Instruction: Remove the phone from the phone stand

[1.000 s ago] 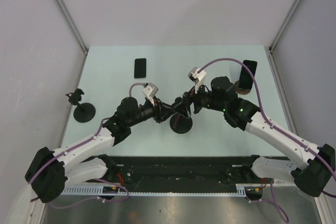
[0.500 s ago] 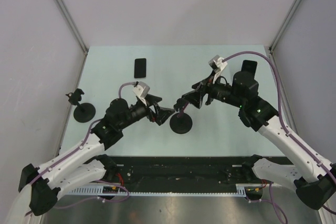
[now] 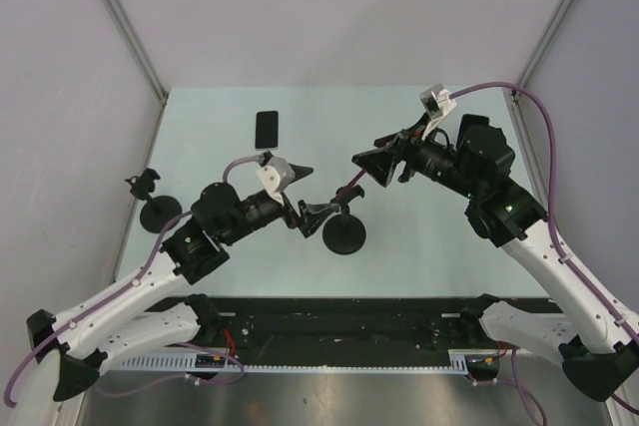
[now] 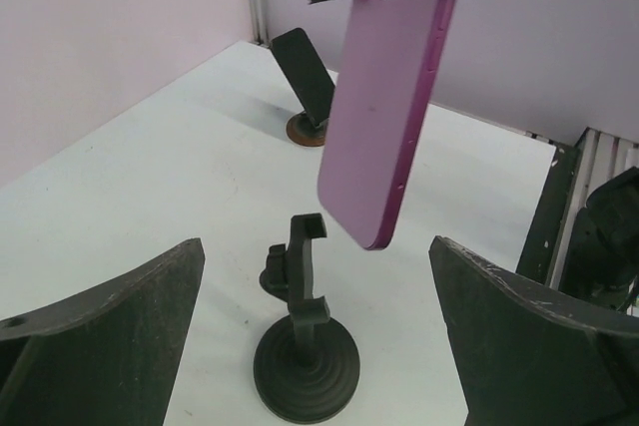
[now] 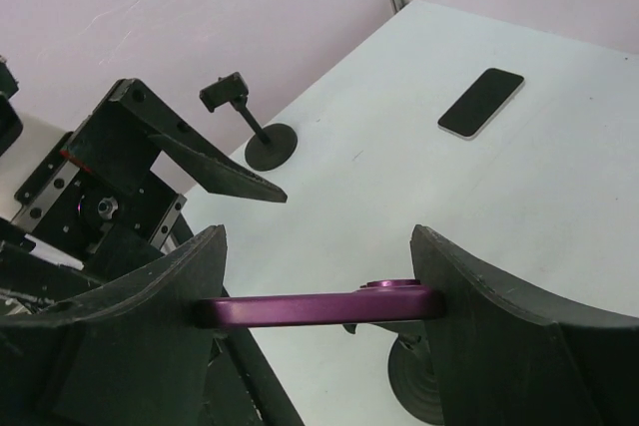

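Note:
My right gripper (image 5: pixel 319 306) is shut on the edges of a purple phone (image 5: pixel 300 308) and holds it in the air above the black phone stand (image 3: pixel 344 234). From the left wrist the phone (image 4: pixel 389 117) hangs tilted, its lower corner just above and clear of the stand's empty cradle (image 4: pixel 303 276). My left gripper (image 4: pixel 315 251) is open wide, both fingers in the air left of the stand without touching it. From above, the left gripper (image 3: pixel 310 193) sits just left of the stand, and the right gripper (image 3: pixel 365 171) is above and behind it with the phone (image 3: pixel 351 190).
A dark phone (image 3: pixel 267 129) lies flat at the back left of the table. A second empty black stand (image 3: pixel 158 211) is at the left edge. Another dark phone leans on a round brown holder (image 4: pixel 305 82) at the back right, behind my right arm.
My right gripper has lifted the purple phone up and back off the stand. My left gripper has opened wide and moved up.

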You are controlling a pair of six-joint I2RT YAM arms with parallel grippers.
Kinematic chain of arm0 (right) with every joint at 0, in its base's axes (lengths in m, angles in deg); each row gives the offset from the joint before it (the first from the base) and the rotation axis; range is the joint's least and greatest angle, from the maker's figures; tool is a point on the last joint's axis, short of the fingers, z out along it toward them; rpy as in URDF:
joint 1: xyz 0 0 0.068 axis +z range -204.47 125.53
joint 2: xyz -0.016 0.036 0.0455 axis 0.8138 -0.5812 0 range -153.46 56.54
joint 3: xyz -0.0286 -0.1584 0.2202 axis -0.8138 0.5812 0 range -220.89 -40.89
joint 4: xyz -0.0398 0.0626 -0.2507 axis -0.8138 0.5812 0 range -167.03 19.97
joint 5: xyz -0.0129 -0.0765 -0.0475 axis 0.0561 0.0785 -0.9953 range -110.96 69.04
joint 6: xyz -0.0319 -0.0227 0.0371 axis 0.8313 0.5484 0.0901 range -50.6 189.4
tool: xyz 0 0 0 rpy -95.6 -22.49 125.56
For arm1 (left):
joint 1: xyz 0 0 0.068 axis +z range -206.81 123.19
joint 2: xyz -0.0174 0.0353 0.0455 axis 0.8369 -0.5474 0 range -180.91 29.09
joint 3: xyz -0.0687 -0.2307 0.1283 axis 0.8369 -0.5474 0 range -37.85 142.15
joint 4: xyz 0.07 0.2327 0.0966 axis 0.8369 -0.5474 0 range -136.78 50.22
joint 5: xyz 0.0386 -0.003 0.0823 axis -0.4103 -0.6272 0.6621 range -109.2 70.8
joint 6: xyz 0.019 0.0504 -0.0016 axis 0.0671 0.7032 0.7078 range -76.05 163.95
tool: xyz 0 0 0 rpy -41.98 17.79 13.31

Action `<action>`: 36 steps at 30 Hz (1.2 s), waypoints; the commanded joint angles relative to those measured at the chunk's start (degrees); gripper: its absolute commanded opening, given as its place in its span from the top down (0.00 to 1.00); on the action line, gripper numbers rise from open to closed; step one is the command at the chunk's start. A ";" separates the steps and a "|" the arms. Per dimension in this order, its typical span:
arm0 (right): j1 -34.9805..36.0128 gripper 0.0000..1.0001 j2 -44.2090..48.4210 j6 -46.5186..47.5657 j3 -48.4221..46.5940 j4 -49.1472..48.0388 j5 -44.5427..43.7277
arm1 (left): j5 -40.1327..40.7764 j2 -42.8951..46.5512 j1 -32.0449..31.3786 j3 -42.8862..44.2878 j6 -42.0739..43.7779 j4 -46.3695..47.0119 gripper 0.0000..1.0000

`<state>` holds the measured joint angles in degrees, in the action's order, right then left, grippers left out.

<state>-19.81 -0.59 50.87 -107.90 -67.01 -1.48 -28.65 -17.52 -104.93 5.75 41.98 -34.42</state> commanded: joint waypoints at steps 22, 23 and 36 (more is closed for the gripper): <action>-0.02 1.00 -0.88 -6.44 -3.57 -3.87 -5.07 | 21.58 -13.77 -13.40 12.74 18.85 -0.09 0.45; -0.03 1.00 -0.88 -6.61 -3.57 -3.87 -5.07 | 21.93 -14.12 -13.41 12.74 18.77 -0.09 0.53; -0.20 0.72 -0.71 -6.88 -3.57 -3.08 -6.04 | 26.14 -13.77 -13.93 12.13 13.68 0.70 1.00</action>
<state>-19.81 -2.18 44.75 -107.98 -66.53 -7.10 -7.25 -32.17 -119.05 15.93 57.25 -35.73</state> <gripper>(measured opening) 0.754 0.046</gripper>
